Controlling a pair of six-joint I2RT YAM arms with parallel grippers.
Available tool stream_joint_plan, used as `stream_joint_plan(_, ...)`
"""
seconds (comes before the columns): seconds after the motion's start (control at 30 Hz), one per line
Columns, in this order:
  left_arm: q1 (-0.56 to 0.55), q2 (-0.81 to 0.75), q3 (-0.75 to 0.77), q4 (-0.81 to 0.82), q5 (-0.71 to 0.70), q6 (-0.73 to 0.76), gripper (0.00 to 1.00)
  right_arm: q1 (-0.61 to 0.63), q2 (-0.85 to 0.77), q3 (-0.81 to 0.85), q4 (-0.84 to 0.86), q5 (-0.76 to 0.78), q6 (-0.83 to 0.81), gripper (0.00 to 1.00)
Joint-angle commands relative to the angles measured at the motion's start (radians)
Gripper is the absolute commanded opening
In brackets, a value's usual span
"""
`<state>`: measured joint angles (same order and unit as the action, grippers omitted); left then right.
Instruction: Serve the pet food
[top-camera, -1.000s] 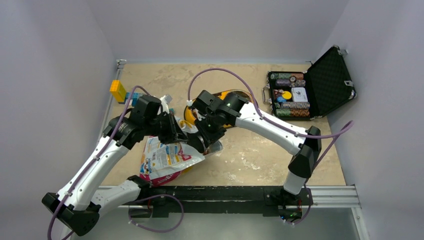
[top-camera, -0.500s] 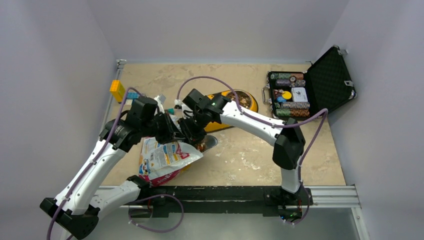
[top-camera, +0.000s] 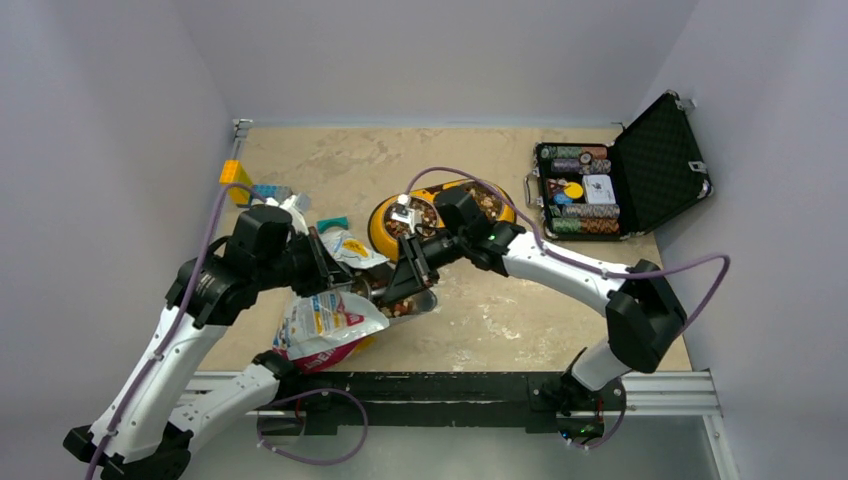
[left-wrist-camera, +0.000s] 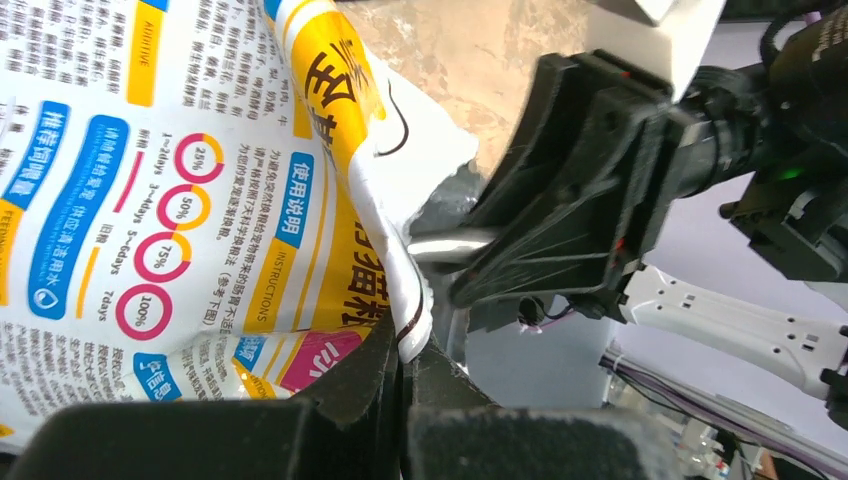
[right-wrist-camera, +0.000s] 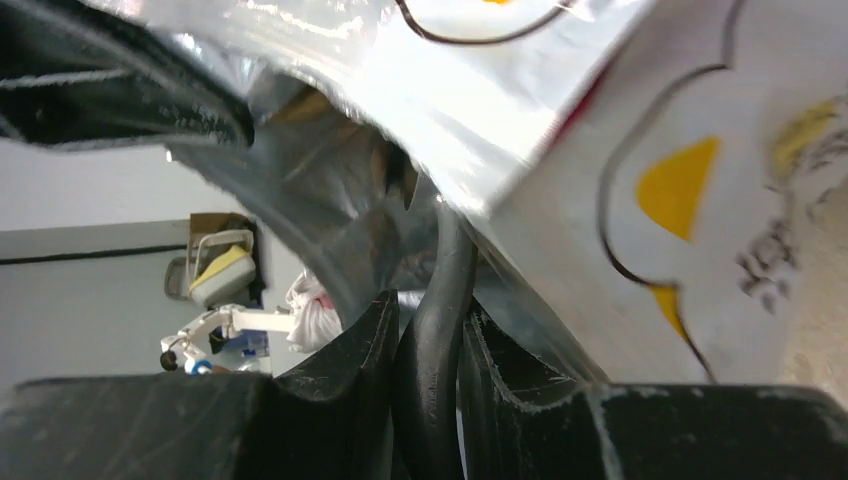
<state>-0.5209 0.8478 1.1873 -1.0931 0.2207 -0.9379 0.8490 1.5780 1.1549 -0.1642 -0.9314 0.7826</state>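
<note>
Pet food (top-camera: 488, 203): small dry pellets, brown to reddish-brown, heaped in the yellow bowl (top-camera: 378, 230) at mid-tabletop (top-camera: 520, 300). A second lot sits in the metal scoop (top-camera: 405, 303), just in front of the bowl and at the mouth of the bag (top-camera: 325, 325). Single pellets are too small to count from above.

Bag: glossy white and yellow, printed with text panels and percentage rings, silver foil inside. It lies crumpled on the near-left tabletop.

Left end effector (left-wrist-camera: 405, 345): fully closed, pinching the bag's top edge between both fingers, with the edge raised.

Right end effector (right-wrist-camera: 430, 320): closed part-way around the scoop's handle, which stands between its fingers. The foil lining hangs right above it. Whether the scoop's cup is inside the bag or just outside is hard to settle; from overhead it appears to be at the lip.

Far right: an open black case (top-camera: 655, 150) holds stacked poker chips (top-camera: 590, 212), well apart from the bowl. Yellow and blue blocks (top-camera: 240, 180) sit at the far left.
</note>
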Motion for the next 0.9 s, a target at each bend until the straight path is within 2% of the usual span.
stream_joint_plan(0.0,-0.013,-0.067,0.104,0.058,-0.047,0.027,0.00,-0.049,-0.151,-0.069,0.184,-0.137,-0.003,0.00)
stream_joint_plan(0.2,-0.013,-0.128,0.092,0.018,-0.132,0.031,0.00,-0.099,-0.266,-0.217,0.129,-0.118,-0.020,0.00)
stream_joint_plan(0.43,-0.012,-0.190,0.048,0.005,-0.138,0.029,0.00,-0.141,-0.344,-0.333,0.151,-0.107,0.009,0.00)
stream_joint_plan(0.67,-0.012,-0.203,0.040,-0.014,-0.153,0.030,0.00,-0.173,-0.407,-0.340,0.119,-0.102,0.035,0.00)
stream_joint_plan(0.87,-0.012,-0.186,0.028,0.022,-0.133,0.030,0.00,-0.196,-0.481,-0.314,-0.028,-0.087,-0.013,0.00)
